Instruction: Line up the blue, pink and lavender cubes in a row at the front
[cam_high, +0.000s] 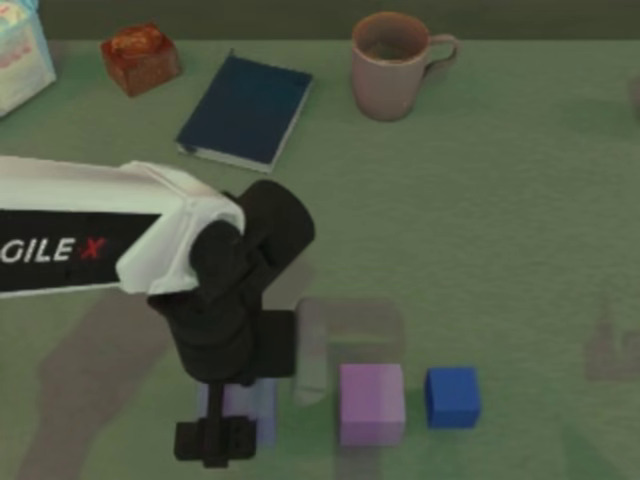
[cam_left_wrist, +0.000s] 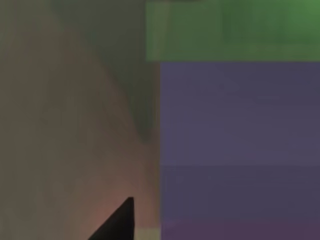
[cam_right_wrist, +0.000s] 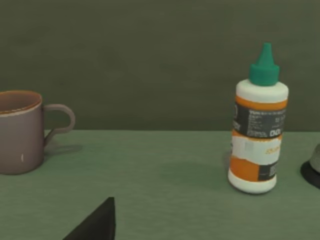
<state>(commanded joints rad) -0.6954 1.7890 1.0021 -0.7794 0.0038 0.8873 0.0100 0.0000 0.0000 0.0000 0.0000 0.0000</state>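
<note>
The lavender cube sits at the front of the table, left of centre, mostly hidden under my left gripper; only slivers of it show on either side of the wrist. In the left wrist view its face fills the right half, very close to the camera. Whether the fingers are clamped on it or apart, I cannot tell. Right of it, with a gap about as wide as a cube, stands the pink cube, and just right of that, apart by a thin strip of table, the blue cube. All three lie along one line near the front edge.

Right of the blue cube the green table is open to its right edge. My left arm reaches in from the left side and bends down steeply over the lavender cube.

Toward the back stand a dark-navy book, a patterned box and a mug. The right wrist view shows the mug and a squeeze bottle.
</note>
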